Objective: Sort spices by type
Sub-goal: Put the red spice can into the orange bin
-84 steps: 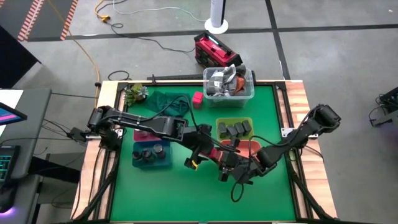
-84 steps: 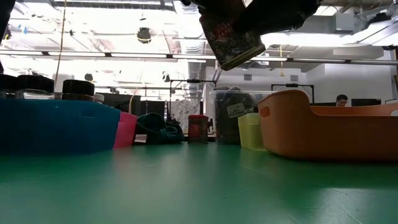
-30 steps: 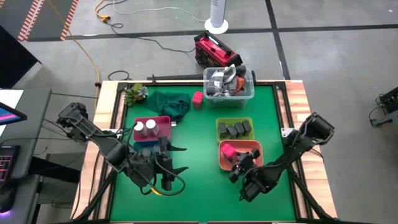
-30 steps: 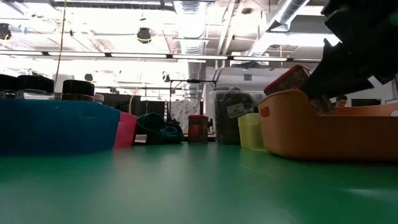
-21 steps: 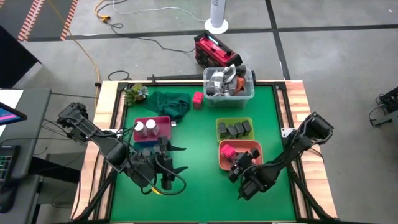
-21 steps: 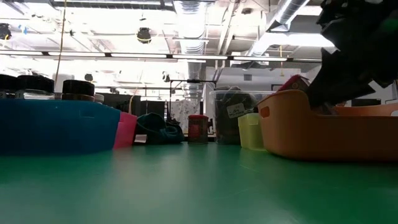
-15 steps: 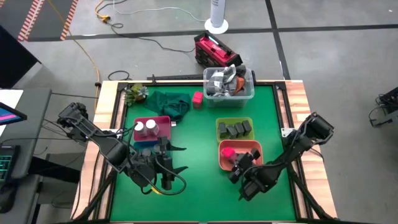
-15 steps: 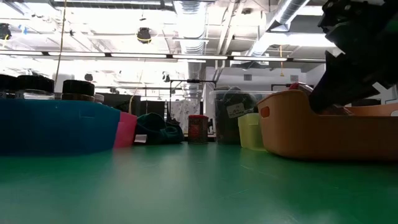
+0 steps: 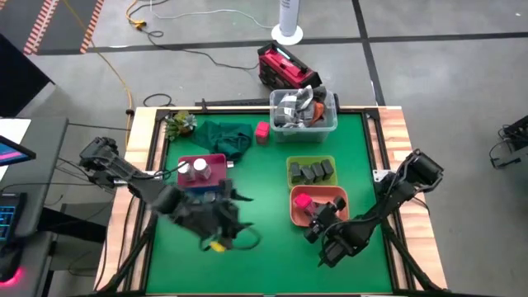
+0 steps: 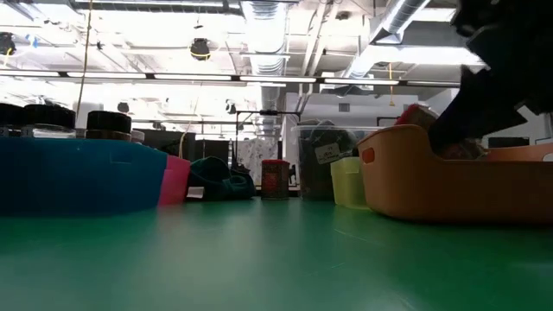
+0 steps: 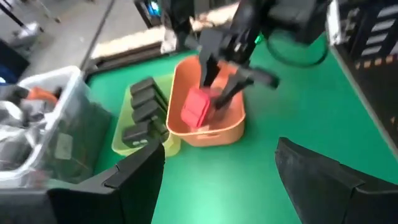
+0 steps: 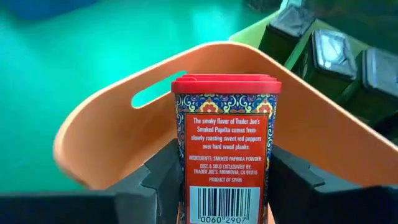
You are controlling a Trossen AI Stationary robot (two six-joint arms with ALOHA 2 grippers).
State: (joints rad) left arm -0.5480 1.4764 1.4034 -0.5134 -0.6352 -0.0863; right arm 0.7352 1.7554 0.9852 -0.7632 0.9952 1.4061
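Note:
A red spice tin (image 12: 226, 149) with a red lid sits between the fingers of my right gripper (image 9: 316, 216), over the orange tray (image 9: 330, 195) near the table's right side. The low view shows the tin's lid end (image 10: 419, 114) above the tray's rim. My left gripper (image 11: 217, 186) hovers open and empty over the table's left half, near the blue tray (image 10: 78, 177). Dark grey blocks (image 9: 311, 172) lie in the yellow-green tray. White-topped jars (image 9: 195, 168) stand in the pink tray. Another red spice tin stands on the mat by the green cloth. My right gripper pinches the red tin by its two narrow sides (image 12: 181, 171), toward its bottom end, between the two fingers (image 12: 158, 180). The fingers slant down from the table's near side. The tin is tilted, lid end away from the gripper, inside the orange tray; whether its bottom rests there is hidden.
A clear tub (image 9: 303, 111) of grey clutter stands at the far edge, with a red case (image 9: 285, 66) on the floor behind it. A green cloth (image 9: 223, 136) and a small plant (image 9: 179, 124) lie at the far left. Bare green mat spans the middle and near side.
My right gripper has lowered the red tin a little deeper into the orange tray, keeping it tilted. My left arm has swung slightly away from the table's middle, its gripper still open.

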